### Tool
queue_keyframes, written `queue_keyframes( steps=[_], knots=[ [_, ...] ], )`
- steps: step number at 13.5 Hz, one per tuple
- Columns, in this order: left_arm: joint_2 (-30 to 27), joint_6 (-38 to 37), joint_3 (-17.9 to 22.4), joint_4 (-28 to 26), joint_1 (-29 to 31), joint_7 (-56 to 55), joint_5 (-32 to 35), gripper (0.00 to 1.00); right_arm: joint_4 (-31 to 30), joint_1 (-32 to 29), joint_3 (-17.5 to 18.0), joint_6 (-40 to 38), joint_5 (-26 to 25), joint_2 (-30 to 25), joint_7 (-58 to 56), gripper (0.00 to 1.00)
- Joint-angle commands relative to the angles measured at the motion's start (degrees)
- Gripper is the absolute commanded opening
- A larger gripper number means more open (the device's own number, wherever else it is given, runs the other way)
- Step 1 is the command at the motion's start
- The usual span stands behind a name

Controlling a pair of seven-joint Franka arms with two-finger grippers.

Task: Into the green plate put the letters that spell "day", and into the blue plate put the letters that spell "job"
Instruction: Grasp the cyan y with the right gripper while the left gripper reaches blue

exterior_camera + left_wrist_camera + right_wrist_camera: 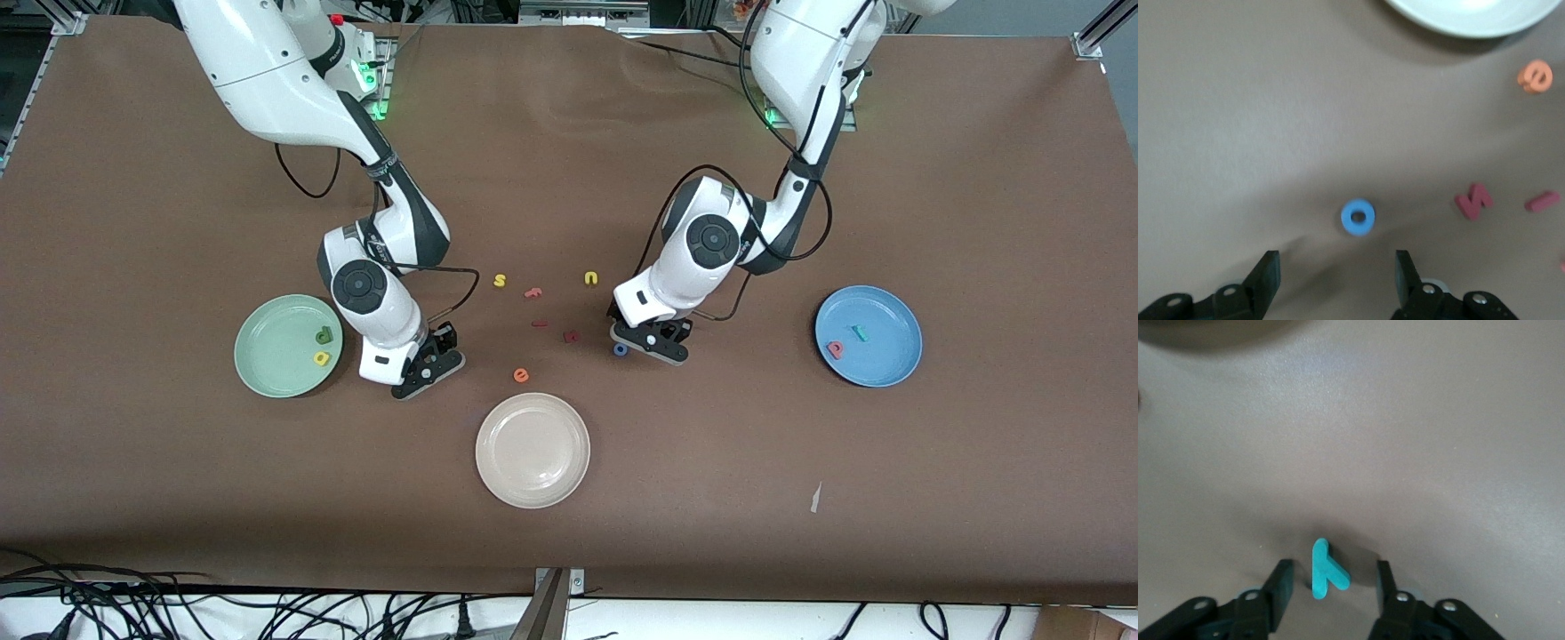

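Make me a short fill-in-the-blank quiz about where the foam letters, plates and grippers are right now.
1. The green plate holds the dark green d and the yellow ____.
2. The left gripper has its fingers open near the blue ____.
3. The teal y lies between the open fingers of the ____ gripper.
4. The salmon-red b lies in the ____ plate.

Answers: a; o; right; blue

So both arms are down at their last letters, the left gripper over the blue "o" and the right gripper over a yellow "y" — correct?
Not quite. The "y" between the right gripper's open fingers is teal, not yellow, as the right wrist view shows. The left gripper is indeed at the blue "o".
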Motion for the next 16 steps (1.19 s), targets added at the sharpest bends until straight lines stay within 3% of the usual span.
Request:
queue_keyframes(
  steps=[1,7,8,10,12,16],
  knots=[
    [3.6,3.8,2.1,2.9,-2.8,-0.3,-1.8,0.75,-0.1,-0.1,0.3,1.0,-0.4,0.1,-0.1,0.54],
    [5.2,4.1,2.2,2.9,-5.0,-1.9,-2.5,0.74,-0.1,0.1,0.7,2.4,-0.4,1.0,-0.1,0.46],
    [5.4,4.1,2.2,2.9,-5.2,-2.3,-2.5,0.74,-0.1,0.1,0.7,2.6,-0.4,1.0,0.0,0.41],
    [5.6,4.1,2.2,2.9,-5.6,-3.1,-2.5,0.64,-0.1,0.1,0.7,2.6,-0.4,1.0,0.1,0.38],
    [5.9,4.1,2.2,2.9,-5.6,-3.1,-2.4,0.52,-0.1,0.1,0.7,2.6,-0.4,1.0,0.0,0.29],
    [6.0,4.1,3.8,3.0,-5.5,-2.2,-2.2,0.50,-0.1,0.1,0.7,2.5,-0.4,1.0,0.1,0.18]
  ],
)
